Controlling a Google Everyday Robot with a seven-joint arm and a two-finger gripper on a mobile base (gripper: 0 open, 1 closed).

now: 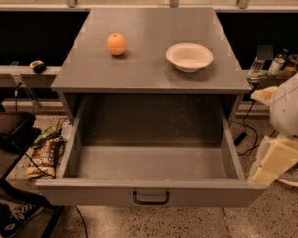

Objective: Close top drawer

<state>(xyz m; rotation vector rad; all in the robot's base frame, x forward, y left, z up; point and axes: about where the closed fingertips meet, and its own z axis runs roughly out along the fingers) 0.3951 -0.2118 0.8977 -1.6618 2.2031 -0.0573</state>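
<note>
The top drawer is a wide, deep grey box pulled far out of the grey cabinet. Nothing lies inside it. Its front panel faces me with a small black loop handle at the middle. My gripper shows as a cream-coloured end piece below the white arm, right beside the drawer's front right corner. I cannot tell whether it touches the drawer.
An orange and a white bowl sit on the cabinet top. Snack bags and cables lie on the floor to the left. Small bottles stand on a ledge at the right.
</note>
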